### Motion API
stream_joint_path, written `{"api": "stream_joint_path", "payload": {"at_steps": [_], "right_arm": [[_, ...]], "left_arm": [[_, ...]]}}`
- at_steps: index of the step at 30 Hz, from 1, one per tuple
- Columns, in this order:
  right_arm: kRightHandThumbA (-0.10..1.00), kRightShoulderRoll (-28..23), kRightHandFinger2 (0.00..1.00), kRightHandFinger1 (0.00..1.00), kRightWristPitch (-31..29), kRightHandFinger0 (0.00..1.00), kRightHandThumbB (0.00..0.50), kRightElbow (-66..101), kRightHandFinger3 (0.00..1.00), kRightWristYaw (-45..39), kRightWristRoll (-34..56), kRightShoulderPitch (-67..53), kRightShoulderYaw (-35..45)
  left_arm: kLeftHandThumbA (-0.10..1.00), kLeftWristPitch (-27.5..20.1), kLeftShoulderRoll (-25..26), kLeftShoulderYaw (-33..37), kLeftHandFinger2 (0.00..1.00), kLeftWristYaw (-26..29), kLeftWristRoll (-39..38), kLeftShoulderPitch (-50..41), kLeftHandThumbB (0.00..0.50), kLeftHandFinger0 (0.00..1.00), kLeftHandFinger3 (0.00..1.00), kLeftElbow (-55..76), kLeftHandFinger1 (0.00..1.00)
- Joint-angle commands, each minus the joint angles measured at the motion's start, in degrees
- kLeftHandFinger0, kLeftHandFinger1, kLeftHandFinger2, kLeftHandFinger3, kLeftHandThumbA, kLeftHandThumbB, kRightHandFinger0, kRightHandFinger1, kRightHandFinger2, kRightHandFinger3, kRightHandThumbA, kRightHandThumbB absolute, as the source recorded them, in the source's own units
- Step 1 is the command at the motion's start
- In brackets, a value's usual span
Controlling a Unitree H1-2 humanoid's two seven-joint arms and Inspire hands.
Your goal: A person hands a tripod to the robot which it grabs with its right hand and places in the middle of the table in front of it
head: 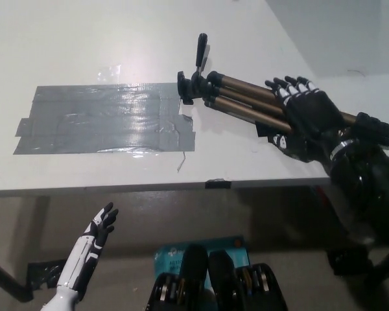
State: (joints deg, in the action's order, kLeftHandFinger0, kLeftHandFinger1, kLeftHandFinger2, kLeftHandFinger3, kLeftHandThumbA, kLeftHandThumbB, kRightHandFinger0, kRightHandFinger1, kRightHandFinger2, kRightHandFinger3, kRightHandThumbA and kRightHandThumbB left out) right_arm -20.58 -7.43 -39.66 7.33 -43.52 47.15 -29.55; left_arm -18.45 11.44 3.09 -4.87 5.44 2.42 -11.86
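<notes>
The black right hand (303, 115) gripped the tripod (246, 100) (legs folded) low over the table (84, 39); the white left hand (97, 234) hung open near-left.

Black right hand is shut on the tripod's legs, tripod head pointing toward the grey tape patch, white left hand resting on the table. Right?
One error: the white left hand is not on the table; the head view shows it hanging below the table's near edge, fingers apart. The rest holds: the black right hand is shut on the tripod legs, head toward the grey tape patch.
</notes>
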Motion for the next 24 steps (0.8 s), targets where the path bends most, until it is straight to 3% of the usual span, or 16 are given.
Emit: {"api": "stream_joint_path", "payload": {"at_steps": [1,3,4,9,10,16,18,20,23,24], "right_arm": [[0.87,-9.89,1.0,1.0,17.72,1.0,0.5,36.39,1.0,-36.84,37.89,7.5,10.92],[0.84,-10.77,1.0,1.0,19.23,1.0,0.5,42.38,1.0,-35.3,40.41,8.02,12.98],[0.9,-10.86,1.0,1.0,19.91,1.0,0.5,44.58,1.0,-34.59,41.23,7.97,13.91],[0.77,-11.06,1.0,1.0,19.99,1.0,0.5,50.28,1.0,-31.44,42.77,8.56,17.29],[0.86,-11.73,1.0,1.0,20.31,1.0,0.5,51.2,1.0,-31.1,40.16,9.42,17.36],[0.9,-13.64,1.0,1.0,22.94,1.0,0.5,56.22,1.0,-30.13,35.4,10.8,20.16],[0.87,-13.69,1.0,1.0,24.97,1.0,0.5,64.78,1.0,-28.36,37.34,7.66,22.52],[0.92,-13.06,1.0,1.0,24.4,1.0,0.5,71.25,1.0,-26.14,36.72,4.06,23.33],[0.89,-11.77,1.0,1.0,24.73,1.0,0.451,80.16,1.0,-23.57,39.11,-1.78,24.15],[0.84,-11.05,1.0,1.0,24.72,1.0,0.426,82.7,1.0,-22.59,40.37,-3.87,24.18]], "left_arm": [[1.0,0.21,1.13,-0.36,1.0,-0.81,-0.35,0.37,0.289,1.0,1.0,2.35,1.0],[1.0,-0.34,1.16,-0.31,1.0,-0.91,-0.48,0.39,0.274,1.0,1.0,2.08,1.0],[1.0,-0.74,1.16,-0.26,1.0,-0.94,-0.53,0.42,0.272,1.0,1.0,1.83,1.0],[1.0,-0.75,1.18,-0.17,1.0,-0.78,-0.1,-0.26,0.282,1.0,1.0,2.07,1.0],[1.0,-0.72,1.14,-0.13,1.0,-0.69,0.08,-0.27,0.279,1.0,1.0,1.97,1.0],[1.0,-1.01,0.88,0.09,1.0,-0.54,0.39,-0.13,0.281,0.99,1.0,1.48,1.0],[1.0,-1.13,0.89,-0.02,1.0,-0.27,0.67,0.19,0.278,1.0,1.0,1.12,1.0],[1.0,-1.1,0.73,-0.05,1.0,-0.26,0.41,-0.14,0.277,0.98,1.0,1.2,1.0],[1.0,-0.79,0.5,0.33,1.0,-0.72,0.09,-0.76,0.278,0.99,1.0,1.21,1.0],[1.0,-0.76,0.46,0.37,1.0,-0.77,0.05,-1.02,0.278,0.99,1.0,1.22,1.0]]}}
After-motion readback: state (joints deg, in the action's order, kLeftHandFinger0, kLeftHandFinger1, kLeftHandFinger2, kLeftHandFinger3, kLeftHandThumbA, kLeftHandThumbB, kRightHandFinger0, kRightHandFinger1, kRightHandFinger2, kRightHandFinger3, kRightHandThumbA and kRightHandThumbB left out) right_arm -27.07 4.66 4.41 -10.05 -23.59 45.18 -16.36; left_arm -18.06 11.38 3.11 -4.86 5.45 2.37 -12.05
